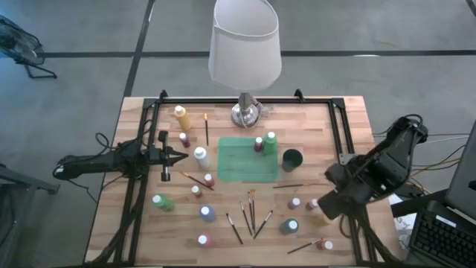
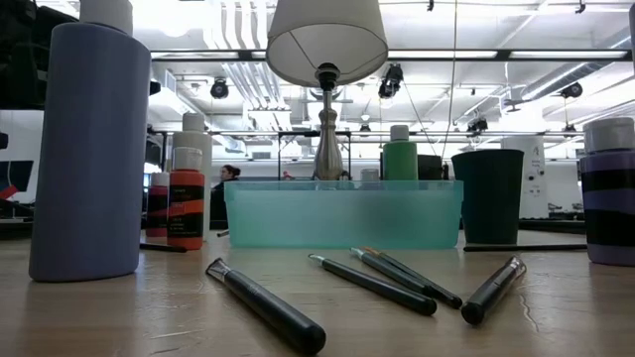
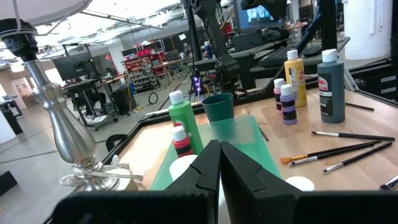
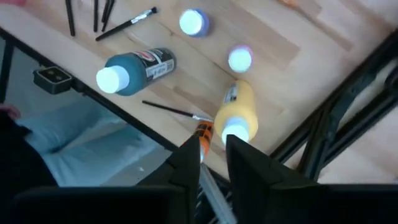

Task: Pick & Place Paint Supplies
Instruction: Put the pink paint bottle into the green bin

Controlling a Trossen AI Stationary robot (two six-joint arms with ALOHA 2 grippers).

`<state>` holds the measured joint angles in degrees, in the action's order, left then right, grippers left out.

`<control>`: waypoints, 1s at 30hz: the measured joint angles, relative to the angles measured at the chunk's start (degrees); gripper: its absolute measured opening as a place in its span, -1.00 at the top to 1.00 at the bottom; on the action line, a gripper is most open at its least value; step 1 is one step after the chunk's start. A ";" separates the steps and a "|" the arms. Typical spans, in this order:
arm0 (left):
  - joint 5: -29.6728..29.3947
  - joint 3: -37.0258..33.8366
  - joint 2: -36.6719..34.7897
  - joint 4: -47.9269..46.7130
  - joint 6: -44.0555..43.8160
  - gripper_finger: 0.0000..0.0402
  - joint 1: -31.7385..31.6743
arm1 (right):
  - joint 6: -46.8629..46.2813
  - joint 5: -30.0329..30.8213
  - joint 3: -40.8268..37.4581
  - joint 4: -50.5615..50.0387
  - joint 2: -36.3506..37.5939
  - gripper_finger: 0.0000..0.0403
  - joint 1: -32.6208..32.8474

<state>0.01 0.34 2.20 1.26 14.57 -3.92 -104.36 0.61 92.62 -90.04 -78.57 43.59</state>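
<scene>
Progress: early | green tray (image 1: pixel 239 168) holds two bottles, the rest and the brushes (image 1: pixel 250 212) scattered on worktop | left gripper (image 1: pixel 178 156) jaws clenched, empty | right gripper (image 4: pixel 212 155) near yellow bottle (image 4: pixel 237 112), jaw state unclear

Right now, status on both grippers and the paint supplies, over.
Left gripper shut, empty, parked beside white bottle. Right gripper above yellow bottle, nothing visibly held. Green tray holds two bottles only. Lamp behind tray.

Teal tray (image 1: pixel 242 165), green bottle (image 1: pixel 271 141), white lampshade (image 1: pixel 245 45)
</scene>
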 joint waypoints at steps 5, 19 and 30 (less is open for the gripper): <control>0.00 0.00 0.00 0.00 0.00 0.92 0.02 | -8.12 -0.06 -0.02 0.01 -1.51 0.39 3.55; 0.00 0.00 0.00 0.00 0.00 0.92 0.01 | -6.80 3.34 -2.28 0.00 -6.20 0.05 3.00; 0.00 0.00 0.00 0.00 0.00 0.92 0.02 | -6.06 0.56 -10.06 3.77 -5.57 -0.02 -0.87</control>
<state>0.01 0.34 2.20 1.26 14.57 -3.90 -110.42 1.17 82.56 -86.27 -84.14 42.72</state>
